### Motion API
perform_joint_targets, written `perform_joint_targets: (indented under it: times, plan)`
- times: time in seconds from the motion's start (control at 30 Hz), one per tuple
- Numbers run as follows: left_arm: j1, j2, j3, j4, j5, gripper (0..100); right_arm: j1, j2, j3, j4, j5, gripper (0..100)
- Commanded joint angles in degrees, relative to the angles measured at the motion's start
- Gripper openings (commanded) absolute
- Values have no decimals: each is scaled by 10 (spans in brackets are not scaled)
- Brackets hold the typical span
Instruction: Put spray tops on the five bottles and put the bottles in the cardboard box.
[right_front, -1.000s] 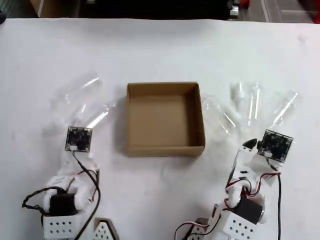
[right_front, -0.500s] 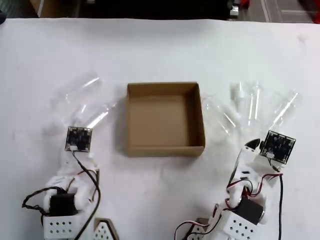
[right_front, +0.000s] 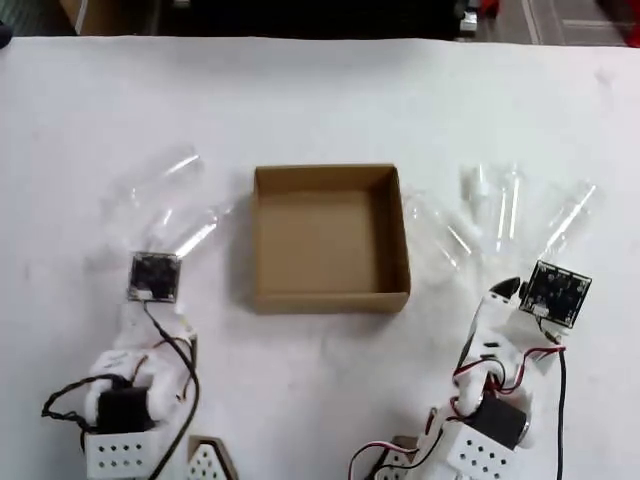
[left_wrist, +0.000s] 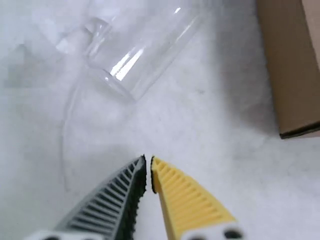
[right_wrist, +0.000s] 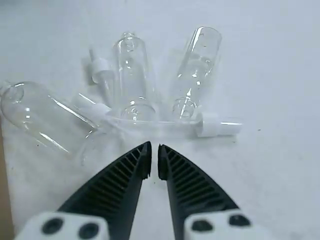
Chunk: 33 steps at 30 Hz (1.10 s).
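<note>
Your left gripper (left_wrist: 148, 166): jaws together, nothing held, low over table (right_front: 320, 100), near clear bottle (left_wrist: 142, 55) lying on side. Your right gripper (right_wrist: 151, 155): jaws almost touching, nothing held, just short of three bottles (right_wrist: 132, 75) lying fanned on table, white spray tops (right_wrist: 100, 70) loose among them. Cardboard box (right_front: 330, 298): open, between arms. In high view, note two bottles (right_front: 165, 175) left of box, other three at its right, all outside it.
</note>
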Motion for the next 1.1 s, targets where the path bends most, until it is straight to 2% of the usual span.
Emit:
perform_joint_targets:
  times: [0.0, 0.13, 0.3, 0.53, 0.73, 0.8, 0.93, 1.07]
  plan:
    - [-29, -1, -133, -79, 6, 23, 6, -4, 3, -14, 5, 15]
    - [-7, -1, -185, -111, 6, 23, 6, -4, 3, -13, 5, 15]
    - [5, -1, -178, -101, -10, 24, 4, -4, 3, -12, 5, 15]
    - [5, -1, -152, -123, -186, 24, 3, -4, 5, -10, 5, 15]
    - [8, -1, -189, -198, -164, 24, 3, -4, 5, -8, 5, 15]
    - [35, 1, -220, -206, -168, 24, 3, -4, 5, -8, 5, 15]
    - [146, 16, -285, -206, -209, 24, 3, -4, 5, -8, 5, 15]
    - [190, 146, -367, -206, -216, 24, 3, -4, 5, -8, 5, 15]
